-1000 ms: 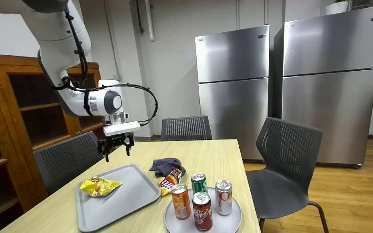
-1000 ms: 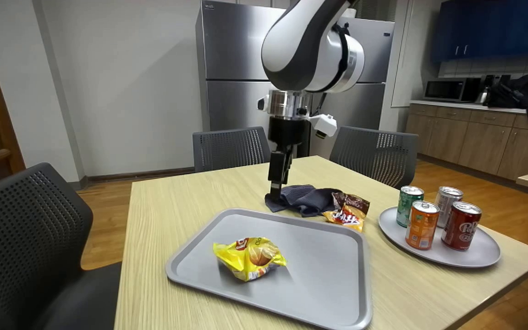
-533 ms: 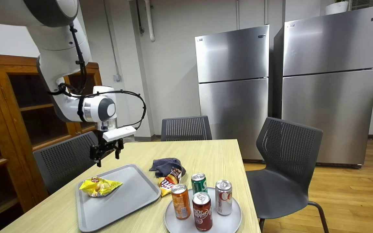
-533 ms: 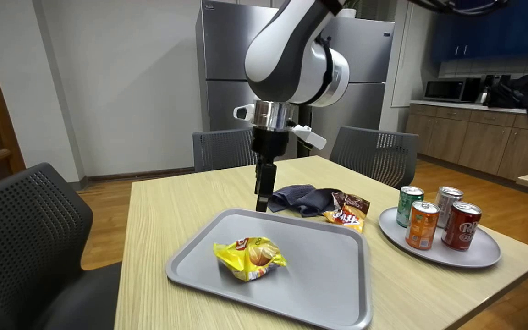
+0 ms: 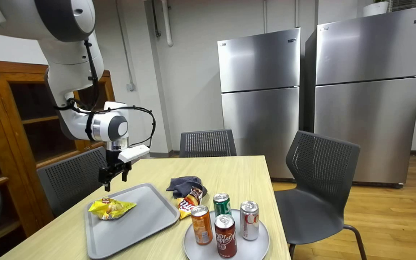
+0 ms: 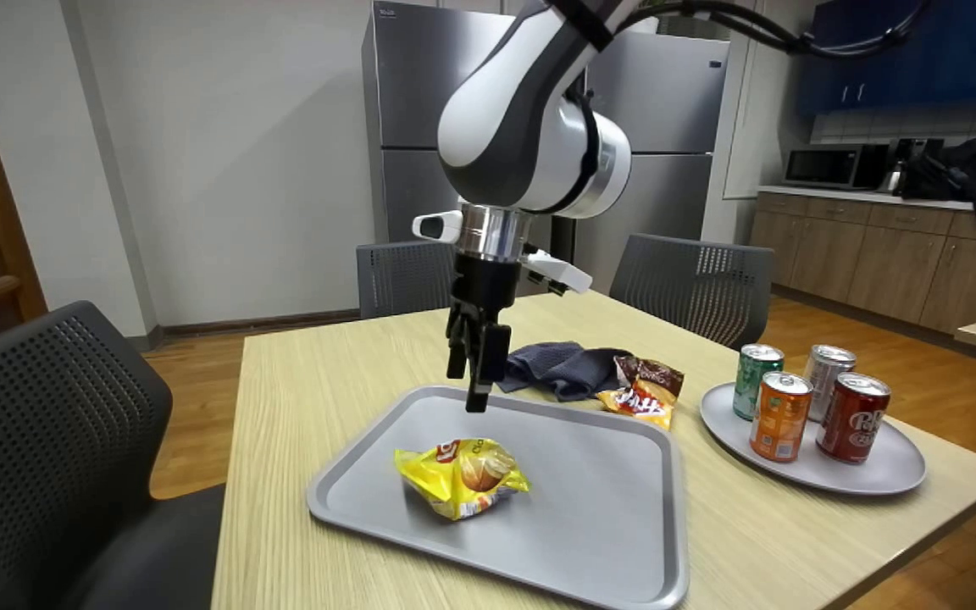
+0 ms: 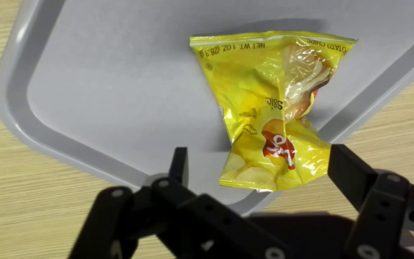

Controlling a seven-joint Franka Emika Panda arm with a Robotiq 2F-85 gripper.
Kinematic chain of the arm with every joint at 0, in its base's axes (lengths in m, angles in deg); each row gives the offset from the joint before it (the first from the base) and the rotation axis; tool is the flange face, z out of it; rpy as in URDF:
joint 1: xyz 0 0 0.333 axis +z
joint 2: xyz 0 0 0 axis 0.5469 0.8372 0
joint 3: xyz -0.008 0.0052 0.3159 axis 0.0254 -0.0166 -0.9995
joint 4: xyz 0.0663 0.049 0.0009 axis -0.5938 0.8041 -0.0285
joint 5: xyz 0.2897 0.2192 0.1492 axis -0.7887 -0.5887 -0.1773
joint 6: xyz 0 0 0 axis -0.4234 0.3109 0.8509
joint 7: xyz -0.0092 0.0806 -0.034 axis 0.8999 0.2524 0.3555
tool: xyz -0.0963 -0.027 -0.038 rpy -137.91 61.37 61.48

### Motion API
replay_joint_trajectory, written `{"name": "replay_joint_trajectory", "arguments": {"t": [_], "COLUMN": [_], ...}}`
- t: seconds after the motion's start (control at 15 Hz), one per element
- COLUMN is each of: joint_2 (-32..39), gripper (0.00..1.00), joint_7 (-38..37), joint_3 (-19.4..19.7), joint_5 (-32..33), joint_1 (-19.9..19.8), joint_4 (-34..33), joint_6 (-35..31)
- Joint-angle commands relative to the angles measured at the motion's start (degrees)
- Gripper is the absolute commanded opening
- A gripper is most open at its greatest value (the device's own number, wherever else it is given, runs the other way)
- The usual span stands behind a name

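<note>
My gripper (image 5: 116, 183) stands open with nothing between its fingers, just above the back rim of the grey tray (image 6: 590, 525). A crumpled yellow potato chip bag (image 6: 463, 477) lies on that tray, nearest to the gripper and a little in front of it. In the wrist view the bag (image 7: 253, 82) shows past the spread fingertips, its lower end lined up between them, closer to the right finger (image 7: 350, 172). Both exterior views show height between the fingertips and the bag; they do not touch. The whole tray is not inside the wrist view.
Beside the tray lie a dark blue cloth (image 6: 560, 368) and an orange-brown snack bag (image 6: 645, 394). A round grey plate (image 6: 886, 470) bears several cans, among them an orange can (image 6: 780, 417) and a dark red can (image 6: 852, 419). Chairs (image 5: 320, 187) stand around the table (image 5: 237, 173).
The arm has come down and across toward the tray, from near the cloth to over the tray's back edge. My gripper has turned somewhat and stayed open. The bag and other objects kept their places.
</note>
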Motion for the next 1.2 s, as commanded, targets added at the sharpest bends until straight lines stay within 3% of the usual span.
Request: {"name": "replay_joint_trajectory", "arguments": {"t": [0.0, 1.13], "joint_2": [0.08, 3.70], "gripper": [1.00, 1.00], "joint_7": [0.50, 3.60], "joint_3": [0.67, 0.97], "joint_5": [-0.57, 1.80], "joint_1": [0.71, 2.05], "joint_4": [-0.30, -0.09], "joint_6": [0.15, 0.35]}}
